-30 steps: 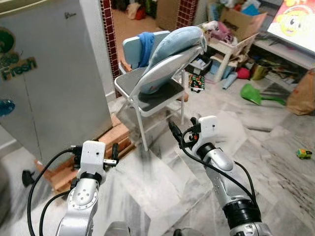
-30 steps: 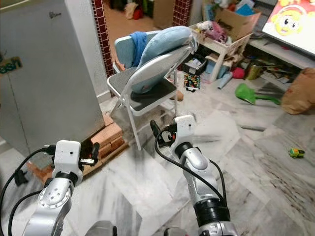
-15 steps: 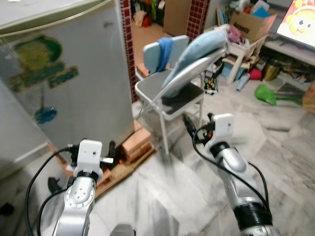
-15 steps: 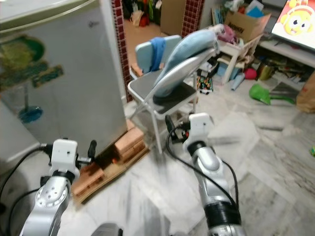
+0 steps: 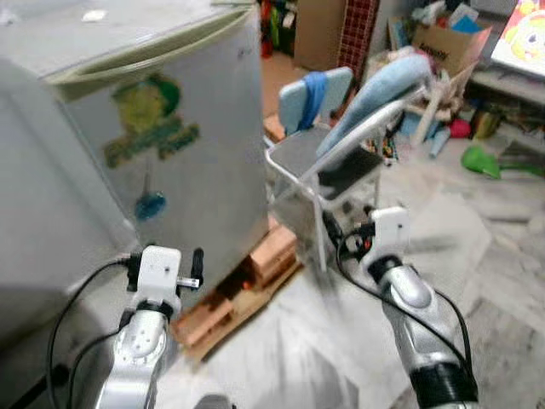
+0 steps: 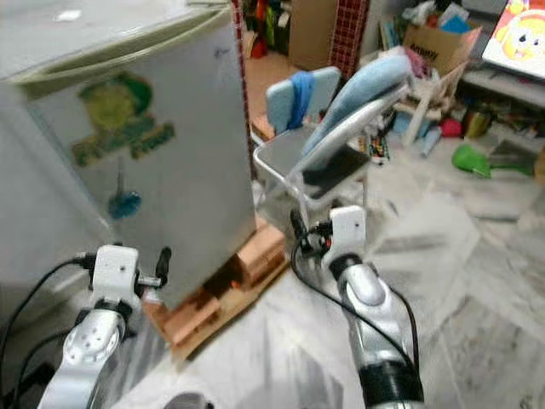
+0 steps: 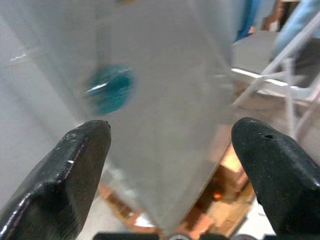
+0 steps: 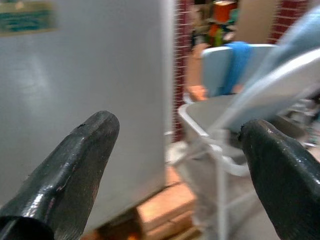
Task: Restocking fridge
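Observation:
A grey fridge (image 5: pixel 145 153) with its door closed and green and blue stickers on its side stands at the left, raised on wooden blocks (image 5: pixel 247 285). My left gripper (image 5: pixel 164 258) is held low in front of the fridge's near corner, open and empty; its wrist view looks at the fridge (image 7: pixel 165 75) and a blue sticker (image 7: pixel 110 90) between the fingers (image 7: pixel 75 165). My right gripper (image 5: pixel 358 234) is raised near the chair, open with nothing between its fingers (image 8: pixel 75 155), and faces the fridge (image 8: pixel 90 75) side and the chair (image 8: pixel 225 110).
A grey folding chair (image 5: pixel 341 166) with a blue cushion (image 5: pixel 379 94) stands right beside the fridge. Boxes and toys (image 5: pixel 443 51) crowd the back right, with a green scoop (image 5: pixel 487 160) on the marble floor (image 5: pixel 477 256).
The whole view has swung left, so the fridge now looms larger and nearer the centre. Both arms keep the same pose, grippers still open.

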